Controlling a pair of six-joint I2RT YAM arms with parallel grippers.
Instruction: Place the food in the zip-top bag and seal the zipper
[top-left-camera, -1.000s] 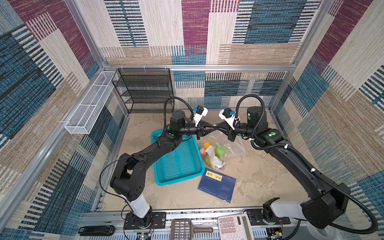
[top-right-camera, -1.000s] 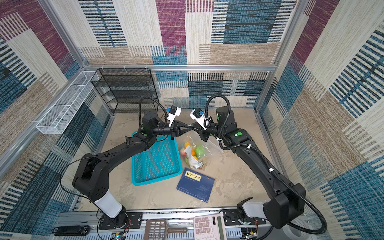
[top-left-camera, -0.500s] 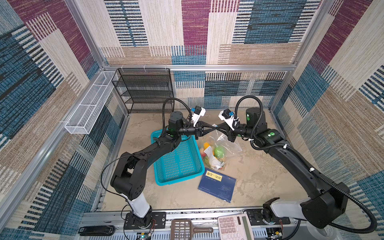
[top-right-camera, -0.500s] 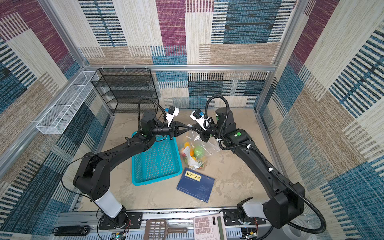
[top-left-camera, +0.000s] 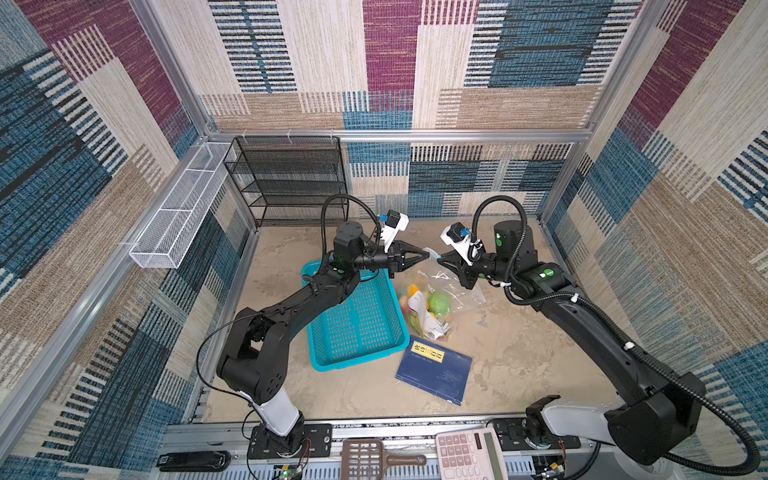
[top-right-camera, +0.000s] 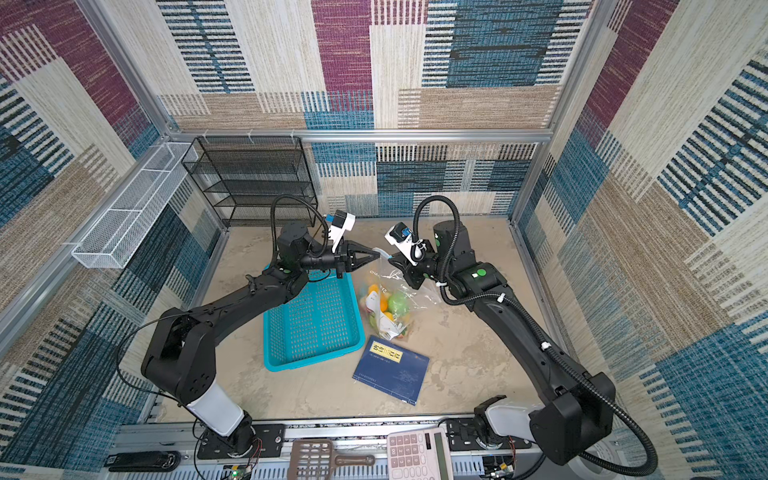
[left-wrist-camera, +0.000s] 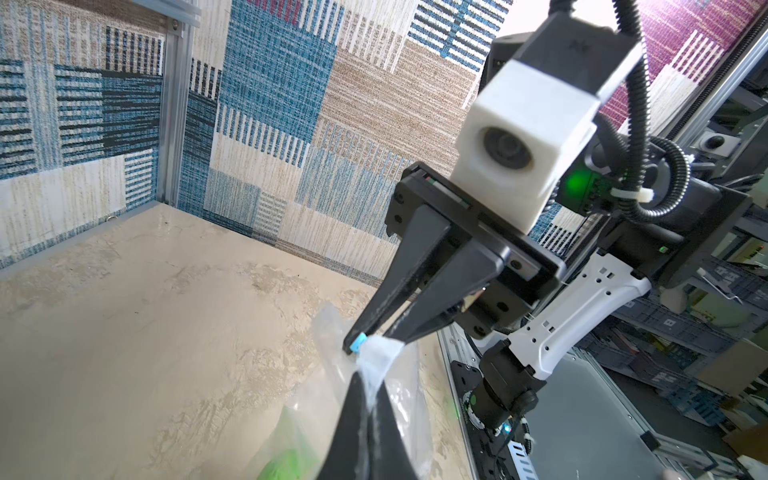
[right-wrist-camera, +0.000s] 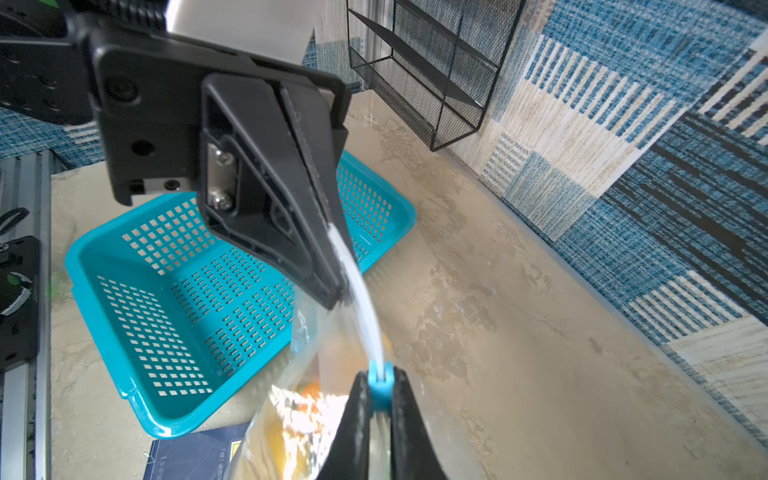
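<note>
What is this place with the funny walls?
Probably a robot test booth: carpet-covered walls in an aluminium frame, and a left arm and right arm bolted to a rail.

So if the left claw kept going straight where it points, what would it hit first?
Probably the light-blue slider tab pinched in the right gripper: the left gripper faces it tip to tip, with a short stretch of the clear plastic bag's zipper strip between.
</note>
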